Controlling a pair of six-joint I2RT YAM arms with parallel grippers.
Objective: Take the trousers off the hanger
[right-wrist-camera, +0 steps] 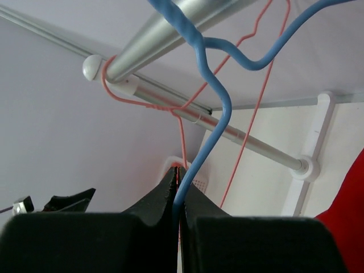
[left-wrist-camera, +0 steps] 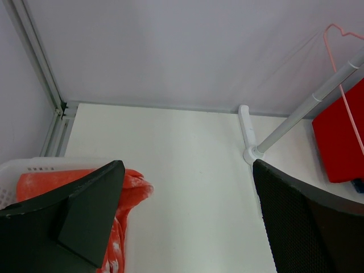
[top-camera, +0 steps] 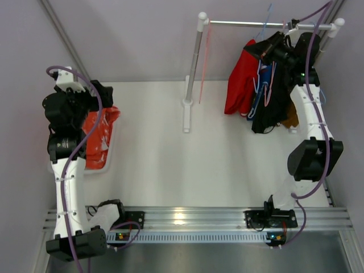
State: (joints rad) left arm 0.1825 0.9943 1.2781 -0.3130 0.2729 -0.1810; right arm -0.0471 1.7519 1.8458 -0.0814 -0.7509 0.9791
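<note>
The trousers hang bunched at the right end of the rail [top-camera: 244, 24]: plain red [top-camera: 241, 85], blue-and-white [top-camera: 259, 94], black [top-camera: 272, 111] and brown [top-camera: 292, 118]. An orange-red speckled pair [top-camera: 101, 133] lies in the white basket [top-camera: 108, 162]. My right gripper [top-camera: 266, 50] is up at the rail, above the hanging clothes. In the right wrist view it [right-wrist-camera: 179, 173] is shut on the wire of a blue hanger [right-wrist-camera: 213, 96] just below its hook. My left gripper [left-wrist-camera: 187, 216] is open and empty above the basket [left-wrist-camera: 34, 166] and the speckled pair [left-wrist-camera: 133, 187].
An empty pink hanger [top-camera: 205, 57] hangs at the rail's left end, also shown in the right wrist view [right-wrist-camera: 185, 122]. The rack's left post [top-camera: 193, 62] stands on a white foot [top-camera: 186, 114] mid-table. Walls close in on both sides.
</note>
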